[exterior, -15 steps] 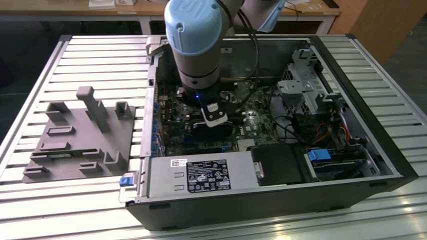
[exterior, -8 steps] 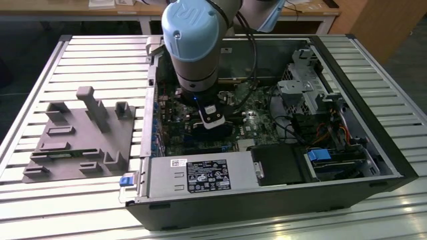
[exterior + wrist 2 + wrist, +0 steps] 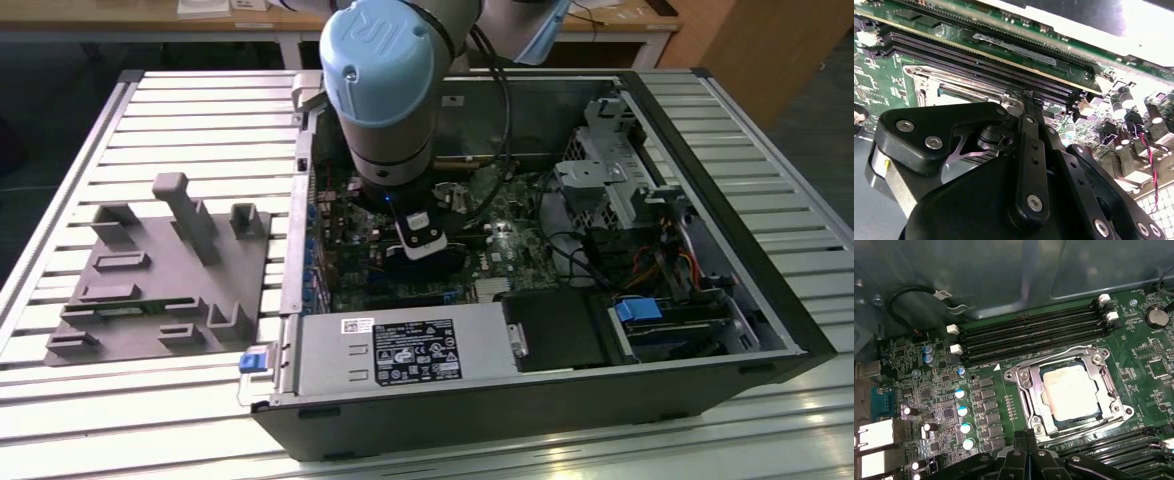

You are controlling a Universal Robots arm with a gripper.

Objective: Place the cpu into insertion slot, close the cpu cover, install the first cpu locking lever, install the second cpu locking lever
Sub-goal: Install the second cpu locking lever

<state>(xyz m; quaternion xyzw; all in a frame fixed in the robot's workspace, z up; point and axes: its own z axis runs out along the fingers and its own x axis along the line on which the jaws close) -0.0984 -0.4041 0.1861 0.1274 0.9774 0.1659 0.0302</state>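
The square silver-grey cpu [image 3: 1071,390] lies flat in the pale-rimmed insertion slot [image 3: 1054,412] on the green motherboard [image 3: 939,400], with the thin silvery cpu cover [image 3: 1030,385] down around it. Its edges run parallel to the long black memory slots [image 3: 1029,332] alongside. My black gripper [image 3: 1026,436] hovers just beside the socket's rim, fingertips pressed together on nothing.

the cpu [image 3: 1070,390] has a dull silver-grey top with pale smears; the cpu cover [image 3: 1029,390] is shiny silver; the motherboard [image 3: 944,405] is green; the memory slots [image 3: 1029,332] are black with white clips.
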